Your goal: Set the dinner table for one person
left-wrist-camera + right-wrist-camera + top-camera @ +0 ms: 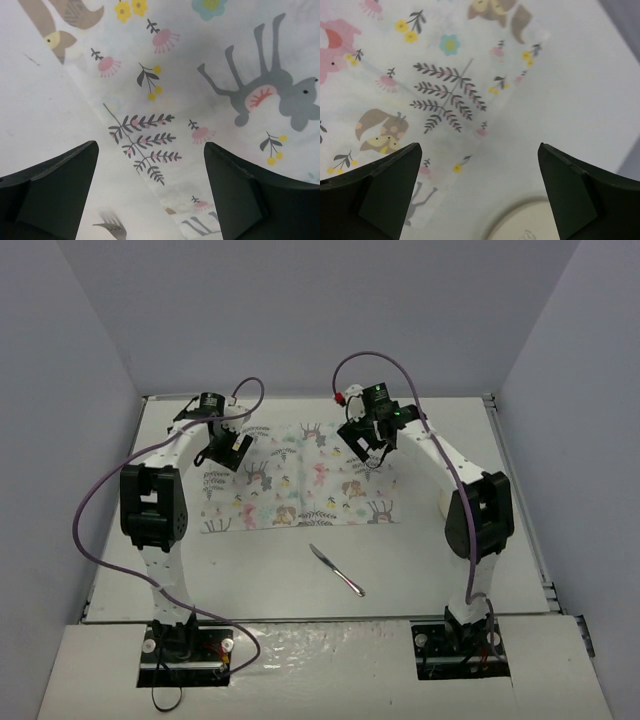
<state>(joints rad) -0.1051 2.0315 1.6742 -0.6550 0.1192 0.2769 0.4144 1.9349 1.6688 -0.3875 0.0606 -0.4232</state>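
Note:
The dinner table (440, 560) is a large off-white top. A cloth mat (300, 480) printed with pastel animals and plants lies flat at its middle. A metal knife (336, 570) lies on the bare table in front of the mat. My left gripper (226, 452) hovers open over the mat's left edge (150, 95), nothing between its fingers (60, 185). A fork's tines (113, 228) show on the table below it. My right gripper (368, 452) hovers open over the mat's right far corner (445, 90). The rim of a cream plate (527, 222) shows beneath it.
Grey walls close the table in at the left, back and right. Purple cables loop from both arms. In the top view the arms hide the fork and plate. Bare tabletop (250, 570) lies between the mat and the arm bases.

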